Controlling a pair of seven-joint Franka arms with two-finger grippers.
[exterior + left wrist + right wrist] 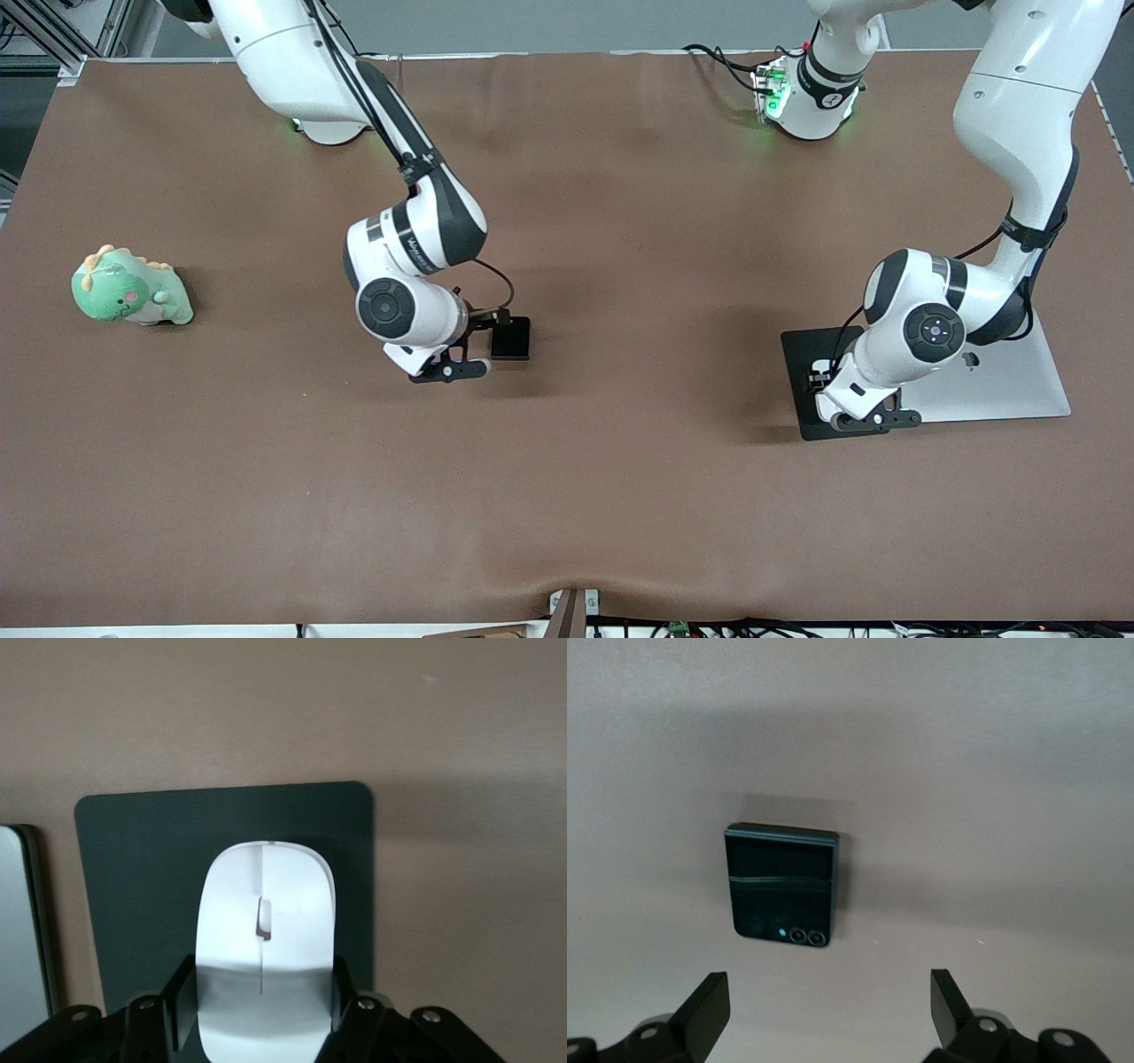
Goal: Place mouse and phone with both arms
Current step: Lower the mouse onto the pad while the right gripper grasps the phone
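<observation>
Left gripper [263,1010]: its black fingers [174,1005] are closed on the two sides of the small white oval computer mouse with a thin grey line down its middle [266,939], holding it over the dark grey rectangular pad [133,886]; whether the mouse touches the pad I cannot tell.
Dark pad: it lies on the brown table covering [620,496] at the left arm's end, just beside a flat silver-grey slab [1019,381]; the slab's rim [22,939] shows beside the pad in the left wrist view.
Left arm pose: the white jointed arm comes from its green-lit base [802,97], bends at the elbow and turns its wrist down over the pad, hiding the mouse in the front view.
Right gripper [831,1010]: its jaws stand wide apart with nothing between them, hanging over the table just beside the small, nearly square black folded phone [781,895], clear of it.
Phone: it lies flat on the table near the middle, its two tiny camera lenses at the edge toward the gripper.
Right arm pose: it reaches down from its base, wrist bent low over the table, gripper [452,368] beside the phone [511,338].
Writing: small white lettering on the right arm's wrist band, too small to read.
Green plush dinosaur toy with orange spines [131,288]: lies at the right arm's end of the table, well apart from both grippers.
</observation>
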